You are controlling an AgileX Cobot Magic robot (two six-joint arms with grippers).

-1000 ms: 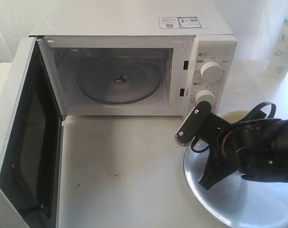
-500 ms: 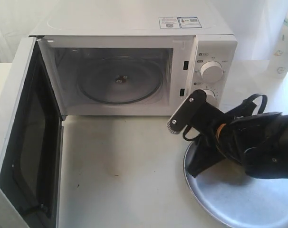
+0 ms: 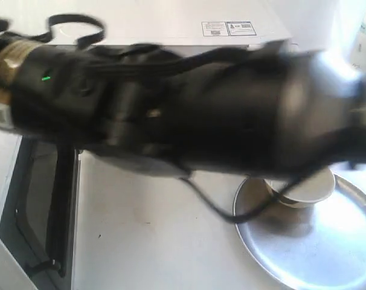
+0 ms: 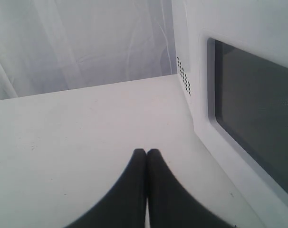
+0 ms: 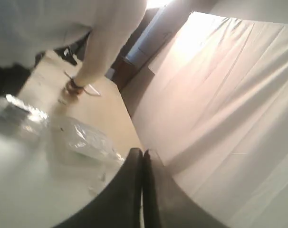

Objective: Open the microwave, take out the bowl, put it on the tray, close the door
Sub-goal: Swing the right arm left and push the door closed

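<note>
Count: 1 microwave [image 3: 171,27], 1 door [image 3: 41,199], 1 bowl [image 3: 302,192], 1 tray [image 3: 328,254], 2 grippers.

Exterior view: a blurred black arm [image 3: 189,112] enters from the right edge and crosses the microwave's whole front, hiding the cavity. Only the microwave's top with two stickers [image 3: 227,28] shows. The door stands open at the microwave's left side. The tray lies on the white table [image 3: 153,241] in front of the microwave's right end, and the bowl sits on it, upright, on the part nearest the microwave.

Left gripper [image 4: 147,154]: fingers [image 4: 132,183] pressed together, nothing between them, over the table just beside the door's outer face.

Right gripper [image 5: 143,154]: fingers [image 5: 160,192] pressed together, empty, facing away from the microwave toward a white curtain [image 5: 229,95].
</note>
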